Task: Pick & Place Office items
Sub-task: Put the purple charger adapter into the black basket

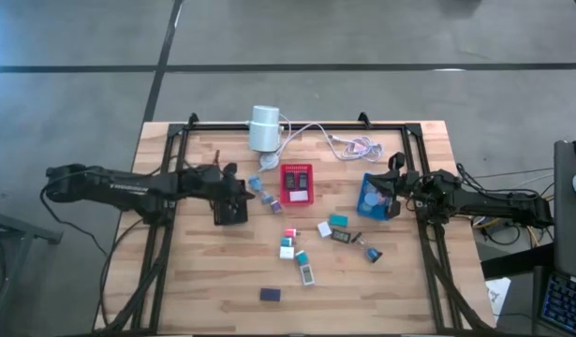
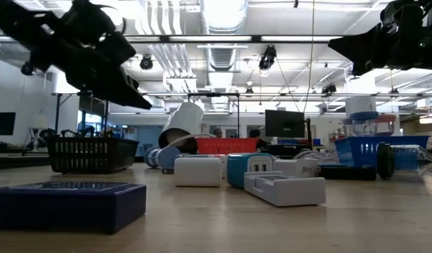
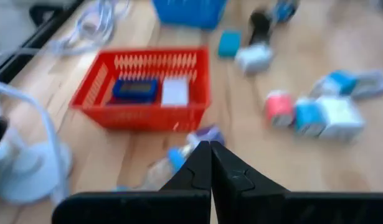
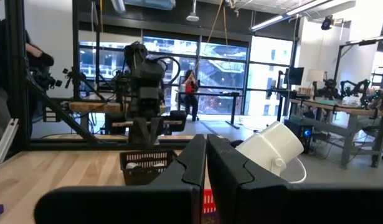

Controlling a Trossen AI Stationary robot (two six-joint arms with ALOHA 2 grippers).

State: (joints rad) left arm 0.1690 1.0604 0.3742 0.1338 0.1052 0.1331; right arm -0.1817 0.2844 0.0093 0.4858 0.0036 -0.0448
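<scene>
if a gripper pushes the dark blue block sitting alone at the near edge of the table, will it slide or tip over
The dark blue block lies low and flat on the wooden table, so it would probably slide rather than tip. Its squared edges make rolling unlikely. It looks small and rigid, so likely light, and a push off-centre might spin it.

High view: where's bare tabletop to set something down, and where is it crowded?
Bare wood lies below the black tray, left of the dark blue block, and at the near right corner. It is crowded between the red tray and blue tray, down to the white charger.
</scene>
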